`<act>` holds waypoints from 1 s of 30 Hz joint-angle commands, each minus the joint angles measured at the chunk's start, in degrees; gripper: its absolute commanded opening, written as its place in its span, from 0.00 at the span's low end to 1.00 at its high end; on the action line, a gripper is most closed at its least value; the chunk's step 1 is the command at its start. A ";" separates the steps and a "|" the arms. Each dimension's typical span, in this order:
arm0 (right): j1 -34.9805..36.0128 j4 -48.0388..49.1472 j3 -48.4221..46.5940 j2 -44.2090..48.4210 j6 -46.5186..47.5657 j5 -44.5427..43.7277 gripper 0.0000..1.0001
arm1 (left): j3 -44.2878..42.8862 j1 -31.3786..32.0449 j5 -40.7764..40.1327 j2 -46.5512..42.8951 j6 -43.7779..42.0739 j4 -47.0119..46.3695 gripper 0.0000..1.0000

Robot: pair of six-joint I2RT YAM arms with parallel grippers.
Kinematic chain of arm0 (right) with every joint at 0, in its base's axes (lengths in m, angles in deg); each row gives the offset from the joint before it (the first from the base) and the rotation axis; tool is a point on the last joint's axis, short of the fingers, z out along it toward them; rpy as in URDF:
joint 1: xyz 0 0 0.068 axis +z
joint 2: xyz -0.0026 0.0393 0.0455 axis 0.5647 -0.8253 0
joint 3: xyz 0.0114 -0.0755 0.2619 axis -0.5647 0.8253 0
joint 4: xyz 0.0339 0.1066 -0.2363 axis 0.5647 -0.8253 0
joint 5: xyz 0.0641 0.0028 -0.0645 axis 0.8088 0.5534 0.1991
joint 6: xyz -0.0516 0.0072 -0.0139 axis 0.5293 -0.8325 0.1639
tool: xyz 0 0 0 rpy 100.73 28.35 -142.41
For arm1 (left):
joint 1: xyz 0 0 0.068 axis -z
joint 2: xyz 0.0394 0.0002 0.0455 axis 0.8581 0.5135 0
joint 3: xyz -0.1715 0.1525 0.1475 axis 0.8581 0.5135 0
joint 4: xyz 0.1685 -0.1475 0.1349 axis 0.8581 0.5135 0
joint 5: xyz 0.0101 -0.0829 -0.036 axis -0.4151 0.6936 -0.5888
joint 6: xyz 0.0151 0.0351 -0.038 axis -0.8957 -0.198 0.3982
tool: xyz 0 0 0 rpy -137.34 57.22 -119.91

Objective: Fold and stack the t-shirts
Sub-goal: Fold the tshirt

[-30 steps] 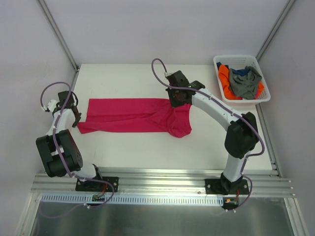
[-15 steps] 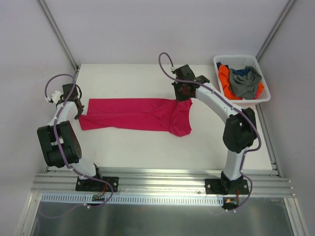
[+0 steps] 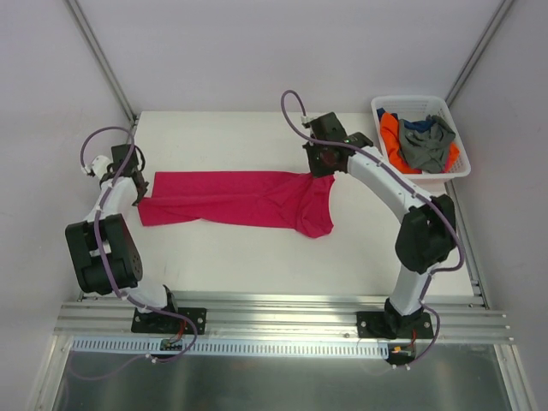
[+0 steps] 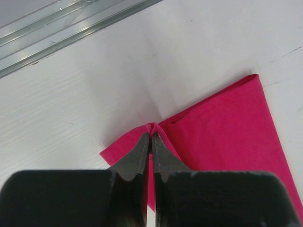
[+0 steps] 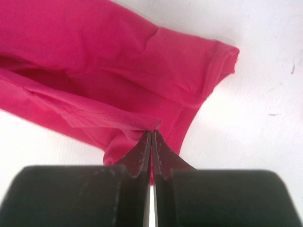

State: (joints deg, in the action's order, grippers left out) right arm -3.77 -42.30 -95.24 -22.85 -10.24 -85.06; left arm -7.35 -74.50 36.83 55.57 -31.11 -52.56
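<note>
Overhead: the pink t-shirt (image 3: 231,199) lies as a band across the table (image 3: 240,137), long axis left–right, sleeve end rightward; its gripped corners lie farther back than a second earlier. The basket (image 3: 421,102), holding the grey shirt (image 3: 428,144), orange shirt (image 3: 390,133) and dark blue shirt (image 3: 417,125), stands far right. Left wrist: left gripper (image 4: 151,140) clamped on a cloth corner. Right wrist: right gripper (image 5: 151,136) clamped on a folded hem

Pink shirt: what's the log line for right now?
pink shirt: spread on table | left fingers: shut on it | right fingers: shut on it
</note>
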 commanded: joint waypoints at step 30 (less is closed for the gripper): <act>13.24 -9.94 28.19 42.08 -9.01 2.32 0.01 | 17.27 0.19 -3.06 -27.84 0.61 2.12 0.00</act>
State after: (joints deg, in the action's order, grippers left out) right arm 8.25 -51.87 -66.72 17.95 -16.66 -81.24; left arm 9.02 -74.46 35.87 28.64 -31.02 -51.43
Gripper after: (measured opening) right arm 0.014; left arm 0.010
